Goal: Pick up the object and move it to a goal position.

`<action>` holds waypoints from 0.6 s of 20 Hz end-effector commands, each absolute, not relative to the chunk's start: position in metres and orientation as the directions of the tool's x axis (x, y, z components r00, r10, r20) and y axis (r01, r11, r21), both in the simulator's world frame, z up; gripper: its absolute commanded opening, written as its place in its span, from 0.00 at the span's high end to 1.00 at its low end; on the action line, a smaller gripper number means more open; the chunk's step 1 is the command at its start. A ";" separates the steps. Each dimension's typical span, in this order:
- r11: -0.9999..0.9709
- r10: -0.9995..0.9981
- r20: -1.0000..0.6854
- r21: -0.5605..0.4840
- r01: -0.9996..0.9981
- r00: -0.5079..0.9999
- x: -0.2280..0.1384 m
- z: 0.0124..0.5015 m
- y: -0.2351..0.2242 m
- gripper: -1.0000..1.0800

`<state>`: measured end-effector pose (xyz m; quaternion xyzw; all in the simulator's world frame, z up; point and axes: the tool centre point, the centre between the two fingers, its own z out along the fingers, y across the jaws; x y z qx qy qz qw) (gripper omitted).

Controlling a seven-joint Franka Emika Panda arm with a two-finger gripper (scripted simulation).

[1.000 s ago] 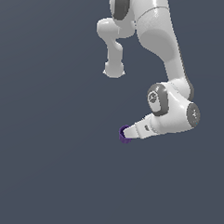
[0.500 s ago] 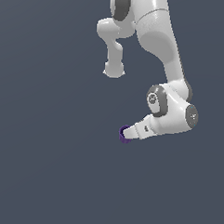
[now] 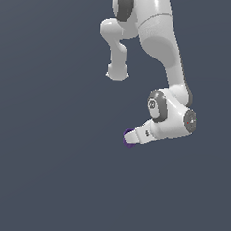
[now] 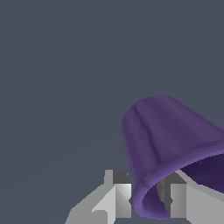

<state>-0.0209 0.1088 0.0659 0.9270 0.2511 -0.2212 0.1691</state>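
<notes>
The object is a small dark purple cup [image 3: 129, 138] showing at the tip of the white arm in the exterior view. In the wrist view the cup [image 4: 166, 140] fills much of the picture, its rim and hollow turned toward the camera. My gripper [image 4: 146, 197] is open around the cup's rim, with one grey finger [image 4: 118, 192] outside the wall and the other finger [image 4: 175, 197] inside the hollow. In the exterior view the gripper [image 3: 133, 136] points toward that view's left, and its fingers are mostly hidden by the hand.
Only plain dark grey-blue ground [image 3: 47, 171] surrounds the arm. The white arm's links [image 3: 159, 47] rise above the gripper toward the upper middle of the exterior view.
</notes>
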 end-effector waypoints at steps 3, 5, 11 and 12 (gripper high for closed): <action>-0.816 0.391 -0.495 0.202 0.541 0.776 -0.021 0.065 0.109 1.00; -0.816 0.391 -0.495 0.202 0.541 0.776 -0.021 0.065 0.109 1.00; -0.816 0.391 -0.495 0.203 0.541 0.776 -0.021 0.068 0.108 1.00; -0.816 0.391 -0.495 0.203 0.541 0.776 -0.022 0.069 0.106 1.00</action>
